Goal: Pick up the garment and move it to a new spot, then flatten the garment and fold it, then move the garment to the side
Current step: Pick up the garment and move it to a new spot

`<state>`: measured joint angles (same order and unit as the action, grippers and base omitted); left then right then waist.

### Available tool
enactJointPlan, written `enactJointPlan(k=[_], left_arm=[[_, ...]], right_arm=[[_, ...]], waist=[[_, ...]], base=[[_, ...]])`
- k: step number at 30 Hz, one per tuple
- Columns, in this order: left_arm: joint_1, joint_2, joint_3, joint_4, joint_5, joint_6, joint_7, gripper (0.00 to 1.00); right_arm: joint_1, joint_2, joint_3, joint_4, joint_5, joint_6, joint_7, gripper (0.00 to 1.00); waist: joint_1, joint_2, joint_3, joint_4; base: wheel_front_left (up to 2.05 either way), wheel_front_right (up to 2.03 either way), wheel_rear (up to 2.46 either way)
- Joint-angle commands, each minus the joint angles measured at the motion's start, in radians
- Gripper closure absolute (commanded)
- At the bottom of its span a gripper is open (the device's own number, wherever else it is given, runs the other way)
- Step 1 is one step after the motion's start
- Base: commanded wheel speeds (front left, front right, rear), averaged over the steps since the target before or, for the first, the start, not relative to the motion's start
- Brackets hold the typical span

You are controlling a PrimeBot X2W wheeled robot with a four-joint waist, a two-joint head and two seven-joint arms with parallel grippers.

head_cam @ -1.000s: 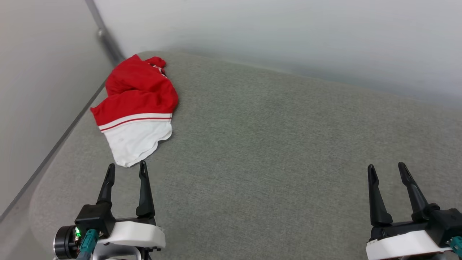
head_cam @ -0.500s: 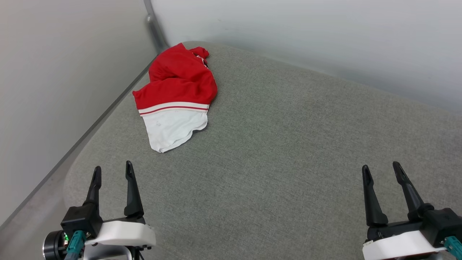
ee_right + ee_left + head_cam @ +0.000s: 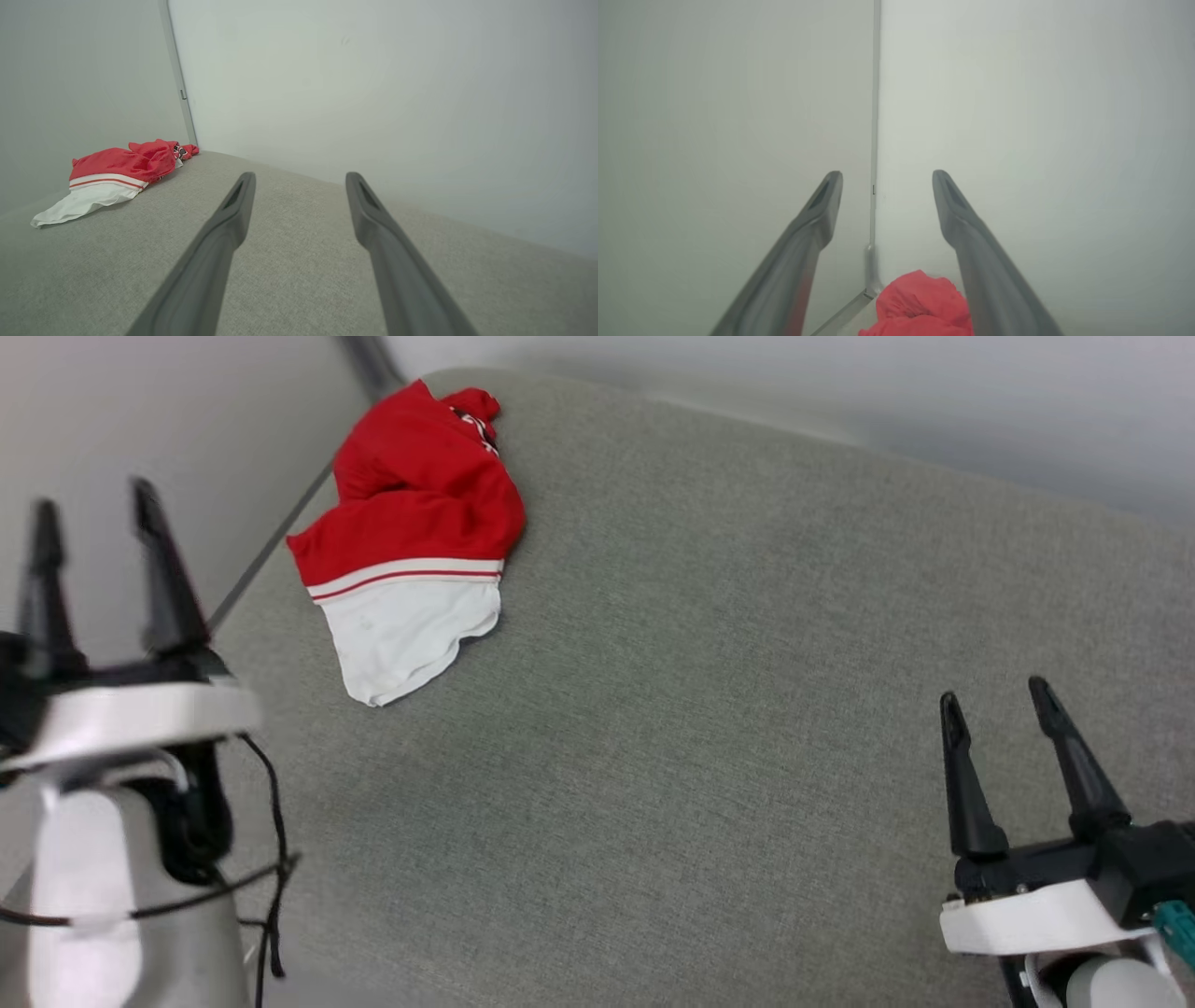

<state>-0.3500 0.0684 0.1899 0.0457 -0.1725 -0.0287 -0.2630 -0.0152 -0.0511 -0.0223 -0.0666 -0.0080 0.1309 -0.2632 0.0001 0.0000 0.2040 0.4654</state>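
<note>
The garment lies crumpled at the far left corner of the grey cloth surface, red on top with a white striped end toward me. It also shows as a red heap low in the left wrist view and as a flat pile at the left of the right wrist view. My left gripper is raised at the left edge, open and empty, left of the garment and apart from it. At the lower right my right gripper is open and empty, far from the garment.
Pale walls meet in a corner just behind the garment, with a grey strip running up the joint. The left wall runs close along the surface's left edge. A loose black cable hangs off my left arm.
My left gripper has risen high at the left of the head view. The camera has shifted, so the garment sits elsewhere in the picture. The right gripper is at about the same height; the garment's shape is unchanged.
</note>
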Motion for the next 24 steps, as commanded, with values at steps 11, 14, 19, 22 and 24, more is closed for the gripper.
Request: enactJointPlan(k=[11,14,19,22,24], left_arm=[[-0.42,0.149,0.135,0.081,-0.037,-0.097,-0.003,0.0],[-0.458,0.177,0.108,0.132,-0.05,-0.1,-0.002,0.0],[-0.542,0.326,-0.055,0.282,-0.101,-0.099,0.009,0.0],[-0.594,0.429,-0.203,0.392,-0.179,-0.1,0.116,0.0],[-0.616,0.478,-0.279,0.432,-0.236,-0.1,0.19,0.0]], right_arm=[[-0.164,-0.005,-0.014,-0.143,-0.106,0.0,-0.002,0.0],[-0.176,-0.008,-0.013,-0.157,-0.11,0.0,-0.002,0.0],[-0.198,-0.016,-0.013,-0.188,-0.12,0.0,-0.002,0.0],[-0.214,-0.019,-0.013,-0.212,-0.121,0.0,-0.002,0.0],[-0.218,-0.018,-0.012,-0.223,-0.12,0.0,-0.002,0.0]], waist=[[-0.0001,0.0,0.327,-0.132],[-0.0001,0.0,0.351,-0.144],[-0.0001,0.0,0.393,-0.175],[-0.0001,0.0,0.424,-0.198],[-0.0001,0.0,0.437,-0.206]], base=[[0.0,0.0,0.0],[0.0,0.0,0.0],[0.0,0.0,0.0],[0.0,0.0,0.0],[0.0,0.0,0.0]])
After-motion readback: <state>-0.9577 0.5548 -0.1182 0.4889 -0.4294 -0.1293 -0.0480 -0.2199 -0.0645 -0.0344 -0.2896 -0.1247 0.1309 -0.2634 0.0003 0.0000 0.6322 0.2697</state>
